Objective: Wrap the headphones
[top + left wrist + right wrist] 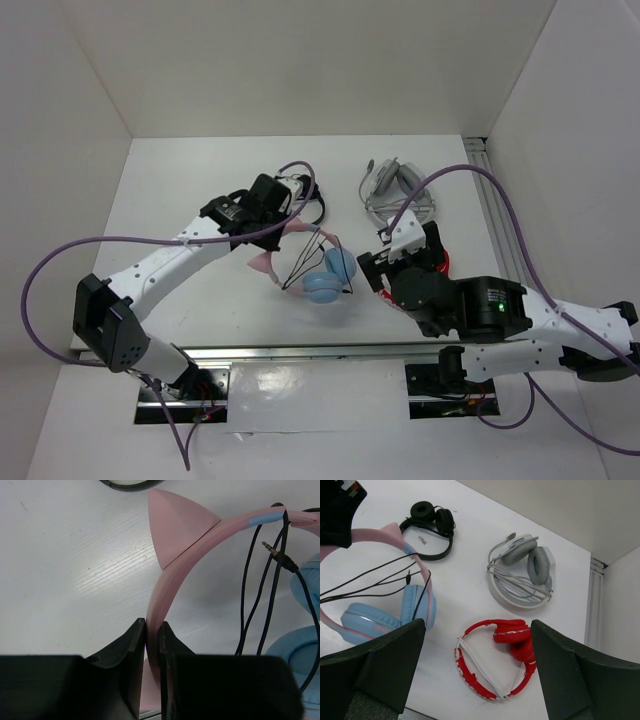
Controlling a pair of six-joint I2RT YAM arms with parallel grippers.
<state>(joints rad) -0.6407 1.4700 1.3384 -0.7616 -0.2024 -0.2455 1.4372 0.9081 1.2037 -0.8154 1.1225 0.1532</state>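
Four headphones (370, 622) (422, 510) (540, 565) (512, 635), two arms (170, 260) (480, 305)

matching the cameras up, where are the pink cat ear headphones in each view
Top external: headphones at centre, between the arms.
Left wrist: their pink headband arcs up-right from the left gripper.
Right wrist: left edge, blue ear cups lowest.
Shared landmark: small black pair just beyond them.

Pink-and-blue headphones (365, 620), black cable (287, 561), red-and-white pair (512, 635), grey pair (540, 565), black pair (440, 522)
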